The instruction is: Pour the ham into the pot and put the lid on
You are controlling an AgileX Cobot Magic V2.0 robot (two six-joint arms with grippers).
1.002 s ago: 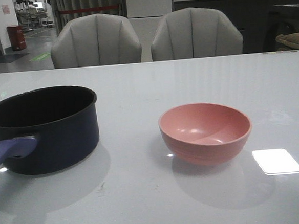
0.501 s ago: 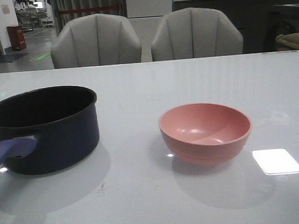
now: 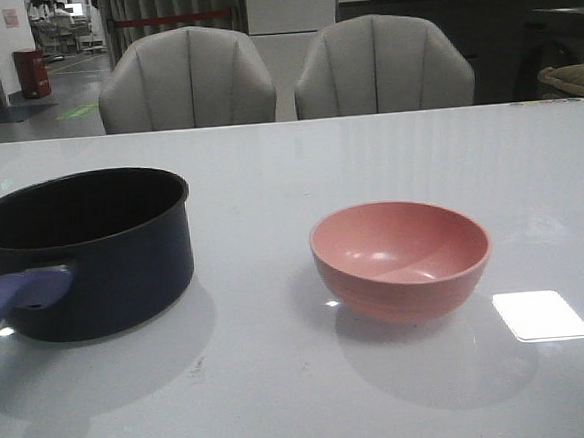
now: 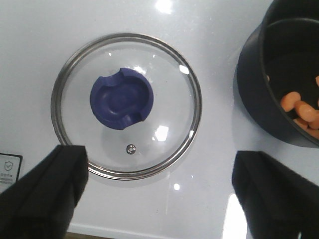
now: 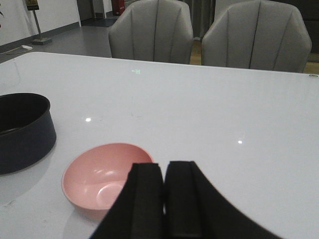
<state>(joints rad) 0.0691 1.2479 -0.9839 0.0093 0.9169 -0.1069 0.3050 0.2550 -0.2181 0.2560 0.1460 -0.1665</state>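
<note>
The navy pot stands on the table's left side, its blue-purple handle pointing toward the front edge. In the left wrist view orange-pink ham lies inside the pot. The glass lid with its blue-purple knob lies flat on the table beside the pot. My left gripper hovers above the lid's near rim, open and holding nothing. My right gripper is shut with nothing in it, raised beside the pink bowl. Neither gripper shows in the front view.
The pink bowl sits empty on the table's right half. Two grey chairs stand behind the far edge of the white table. A bright light patch reflects near the bowl. A sticker lies near the table's edge by the lid.
</note>
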